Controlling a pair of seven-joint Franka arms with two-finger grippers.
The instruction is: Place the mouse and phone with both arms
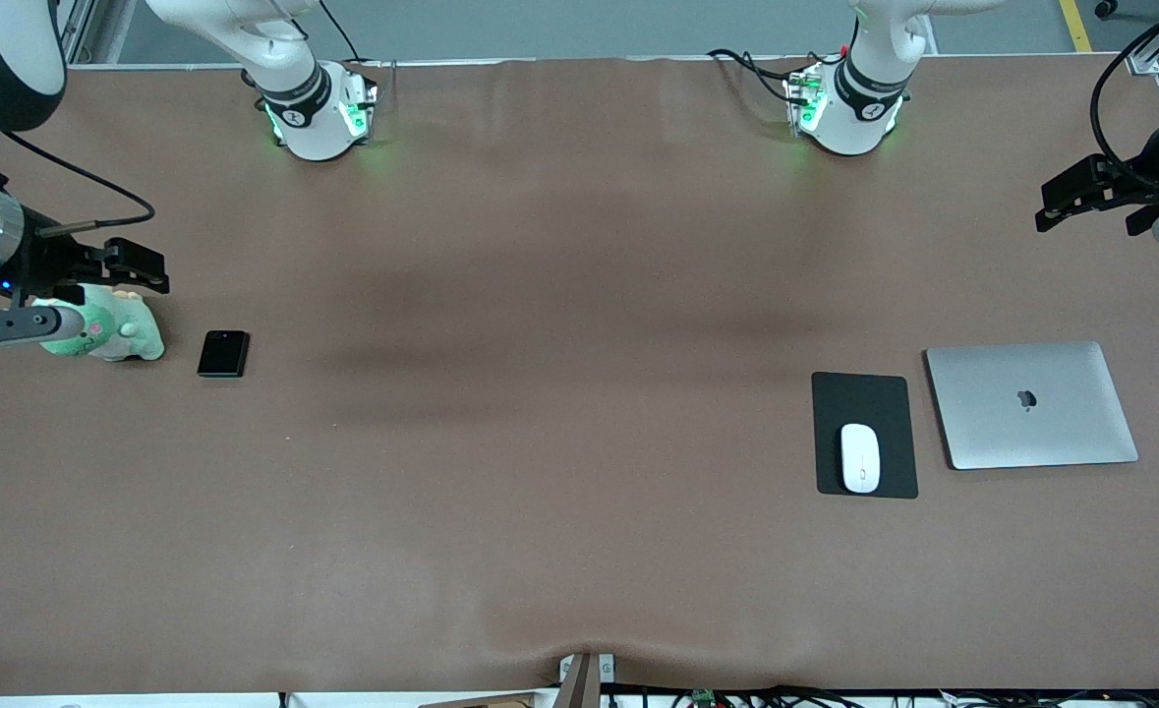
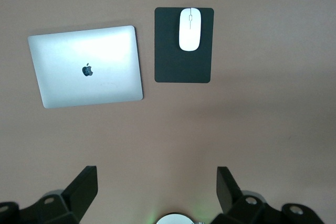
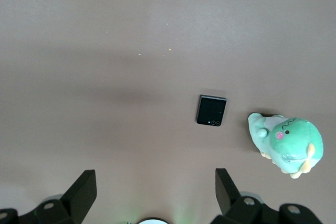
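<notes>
Mouse point(image 2: 189, 29) on pad, phone point(image 3: 211, 110) on table; both jaws spread, well clear

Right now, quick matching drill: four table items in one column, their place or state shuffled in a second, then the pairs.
Things:
1. mouse
2. phone
3. laptop
4. left gripper

Places or states:
A. lid shut, beside the mouse pad
B. beside the green plush toy
C. open, empty, up over the left arm's end of the table
D. on the mouse pad

Pairs: 1-D, 2-B, 3-A, 4-C
</notes>
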